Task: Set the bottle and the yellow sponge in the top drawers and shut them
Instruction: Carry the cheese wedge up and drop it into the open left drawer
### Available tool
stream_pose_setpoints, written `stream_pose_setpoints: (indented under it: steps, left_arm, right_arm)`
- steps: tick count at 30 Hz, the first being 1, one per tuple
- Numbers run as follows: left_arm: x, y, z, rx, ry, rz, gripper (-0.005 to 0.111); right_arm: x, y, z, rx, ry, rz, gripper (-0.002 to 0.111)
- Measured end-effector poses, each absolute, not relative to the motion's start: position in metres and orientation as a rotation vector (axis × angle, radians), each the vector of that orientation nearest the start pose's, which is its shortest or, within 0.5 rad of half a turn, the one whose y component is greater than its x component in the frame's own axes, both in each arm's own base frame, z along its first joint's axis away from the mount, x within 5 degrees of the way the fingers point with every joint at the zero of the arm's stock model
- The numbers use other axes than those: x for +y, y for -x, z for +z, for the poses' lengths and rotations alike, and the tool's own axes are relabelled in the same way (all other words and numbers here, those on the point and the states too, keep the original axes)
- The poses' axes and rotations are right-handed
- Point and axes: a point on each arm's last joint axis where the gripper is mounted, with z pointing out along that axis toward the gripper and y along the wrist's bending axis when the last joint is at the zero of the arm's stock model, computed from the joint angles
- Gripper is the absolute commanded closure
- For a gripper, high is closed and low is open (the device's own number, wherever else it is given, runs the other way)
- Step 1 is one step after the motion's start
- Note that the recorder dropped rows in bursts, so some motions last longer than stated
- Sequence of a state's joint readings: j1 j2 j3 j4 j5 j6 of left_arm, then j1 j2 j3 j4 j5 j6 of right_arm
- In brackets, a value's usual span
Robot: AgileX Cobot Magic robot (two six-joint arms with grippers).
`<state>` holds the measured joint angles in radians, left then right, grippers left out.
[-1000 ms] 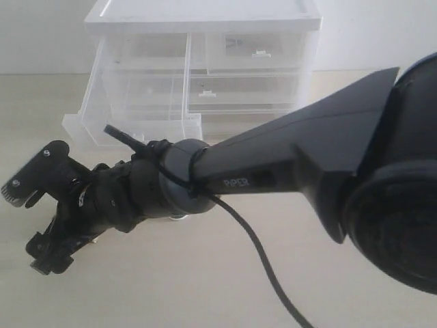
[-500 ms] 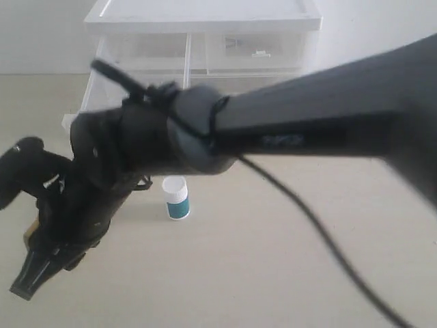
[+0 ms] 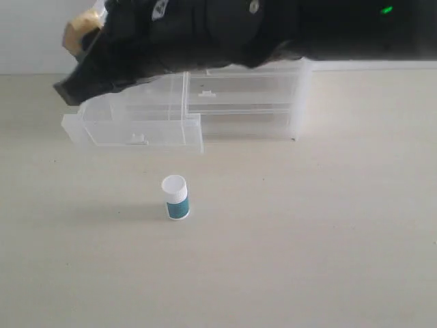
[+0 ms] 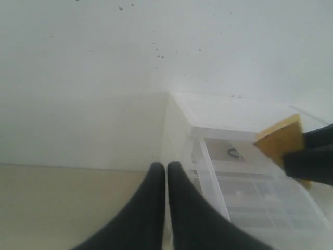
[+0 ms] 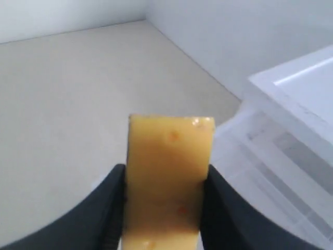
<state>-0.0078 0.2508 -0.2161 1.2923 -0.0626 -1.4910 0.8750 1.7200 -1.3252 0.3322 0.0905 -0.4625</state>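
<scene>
The yellow sponge [image 5: 171, 156] is clamped between the fingers of my right gripper [image 5: 165, 171]. In the exterior view the sponge [image 3: 80, 29] is held high at the top left, above and behind the pulled-out left half-width drawer [image 3: 136, 130]. The same sponge [image 4: 280, 138] shows over the drawer unit [image 4: 244, 208] in the left wrist view. The bottle [image 3: 176, 197], white cap and teal label, stands upright on the table in front of the open drawer. My left gripper [image 4: 166, 174] is shut on nothing, beside the unit's left side. The right half-width drawer [image 3: 246, 92] is closed.
My right arm [image 3: 273, 31] crosses the top of the exterior view and hides the upper part of the drawer unit. A white wall [image 4: 156, 47] stands behind the unit. The beige table [image 3: 307, 239] extends around the bottle.
My right arm has swung up from low at the front left to high over the open drawer, carrying the sponge. The bottle, hidden a second ago, is now in plain view.
</scene>
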Motion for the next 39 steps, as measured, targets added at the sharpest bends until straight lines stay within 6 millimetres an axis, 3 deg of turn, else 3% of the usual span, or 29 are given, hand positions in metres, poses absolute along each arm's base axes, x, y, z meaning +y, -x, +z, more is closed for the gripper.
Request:
stream_pose_setpoints:
  steps: [1, 3, 6, 7, 9, 11, 13, 14, 15, 17, 19, 23, 24, 27, 31, 35, 39]
  left_arm:
    - [-0.007, -0.076, 0.272, 1.500, 0.090, -0.217, 0.103]
    - [-0.007, -0.076, 0.272, 1.500, 0.089, -0.218, 0.103]
    - [-0.007, -0.076, 0.272, 1.499, 0.085, -0.222, 0.103]
    - [-0.007, -0.076, 0.272, 1.499, 0.083, -0.223, 0.103]
    - [-0.008, -0.076, 0.272, 1.498, 0.080, -0.226, 0.103]
    - [-0.008, -0.076, 0.272, 1.497, 0.077, -0.229, 0.103]
    - [-0.008, -0.076, 0.272, 1.497, 0.077, -0.229, 0.103]
    - [-0.008, -0.076, 0.272, 1.497, 0.077, -0.229, 0.103]
    - [-0.008, -0.076, 0.272, 1.497, 0.077, -0.229, 0.103]
    - [-0.008, -0.076, 0.273, 1.496, 0.073, -0.232, 0.103]
    - [-0.009, -0.076, 0.273, 1.495, 0.069, -0.236, 0.103]
    - [-0.009, -0.076, 0.273, 1.495, 0.068, -0.237, 0.103]
    - [-0.009, -0.076, 0.273, 1.495, 0.068, -0.237, 0.103]
    - [-0.009, -0.076, 0.273, 1.495, 0.068, -0.237, 0.103]
    - [-0.009, -0.076, 0.273, 1.495, 0.068, -0.237, 0.103]
    - [-0.009, -0.076, 0.273, 1.495, 0.068, -0.237, 0.103]
    - [-0.009, -0.076, 0.273, 1.495, 0.068, -0.237, 0.103]
  right_arm:
    - [0.317, -0.279, 0.284, 1.773, 0.944, 0.478, 0.104]
    - [0.318, -0.294, 0.260, 1.818, 0.925, 0.451, 0.086]
    - [0.318, -0.299, 0.251, 1.829, 0.917, 0.441, 0.050]
    - [0.319, -0.299, 0.250, 1.829, 0.914, 0.441, 0.034]
    - [0.319, -0.300, 0.248, 1.830, 0.911, 0.438, 0.016]
    - [0.318, -0.299, 0.252, 1.837, 0.919, 0.442, 0.023]
    - [0.311, -0.289, 0.269, 1.859, 0.949, 0.466, 0.062]
    - [0.307, -0.283, 0.278, 1.872, 0.968, 0.476, 0.095]
    - [0.303, -0.270, 0.296, 1.872, 1.005, 0.500, 0.106]
    - [0.306, -0.247, 0.306, 1.891, 1.089, 0.541, 0.103]
    - [0.315, -0.233, 0.302, 1.905, 1.173, 0.559, 0.101]
    - [0.334, -0.219, 0.271, 1.937, 1.350, 0.537, 0.102]
    - [0.339, -0.220, 0.255, 1.957, 1.386, 0.522, 0.102]
    - [0.344, -0.226, 0.241, 1.945, 1.387, 0.491, 0.109]
    - [0.345, -0.239, 0.245, 1.840, 1.348, 0.423, 0.109]
    - [0.333, -0.254, 0.244, 1.880, 1.298, 0.397, 0.109]
    - [0.329, -0.256, 0.242, 1.908, 1.310, 0.387, 0.109]
